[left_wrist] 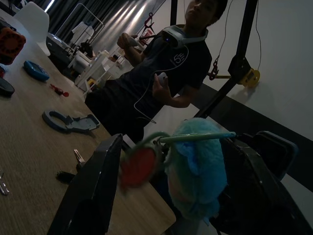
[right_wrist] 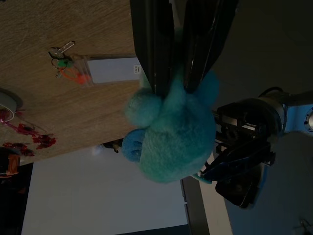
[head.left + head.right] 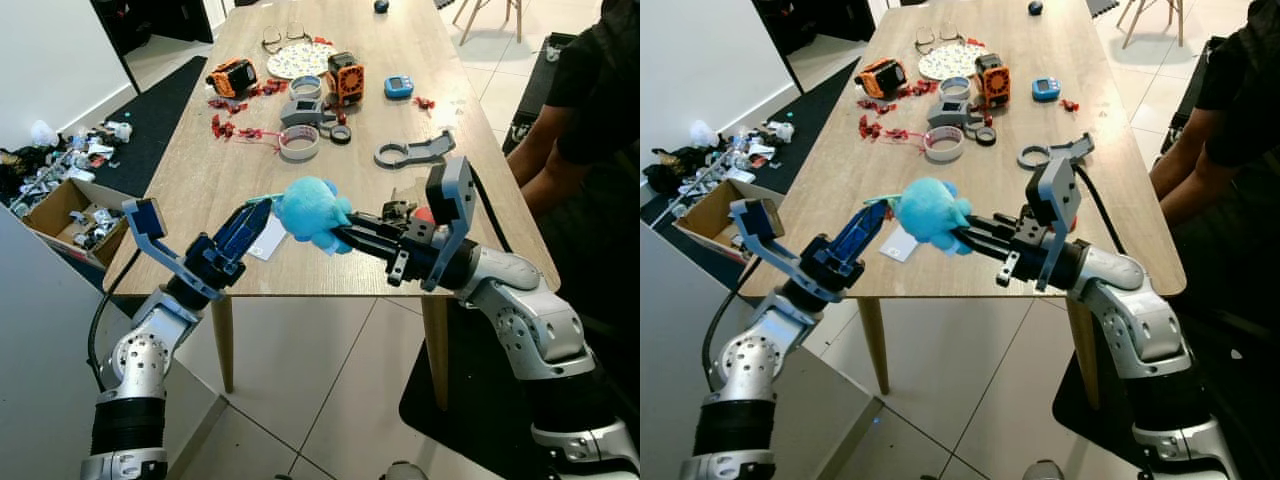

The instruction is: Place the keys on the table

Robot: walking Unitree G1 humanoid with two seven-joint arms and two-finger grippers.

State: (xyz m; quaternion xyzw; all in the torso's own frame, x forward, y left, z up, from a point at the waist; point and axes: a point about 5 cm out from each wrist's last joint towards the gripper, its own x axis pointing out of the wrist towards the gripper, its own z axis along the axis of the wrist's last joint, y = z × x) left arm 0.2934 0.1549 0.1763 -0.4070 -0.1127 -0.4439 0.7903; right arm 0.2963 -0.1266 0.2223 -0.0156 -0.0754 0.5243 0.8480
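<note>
A blue plush keychain hangs over the near edge of the wooden table, and my right gripper is shut on it from the right. A green cord runs off the plush to a blurred red tag. My left gripper is open, its tips at that cord end, just left of the plush. In the right wrist view a key bunch with green and orange parts shows against the table top beside a white card. Loose keys lie by my right wrist.
Tape rings, orange devices, red clips and a grey tool crowd the table's far half. A person in black sits at the right side. A cardboard box of clutter stands on the floor, left.
</note>
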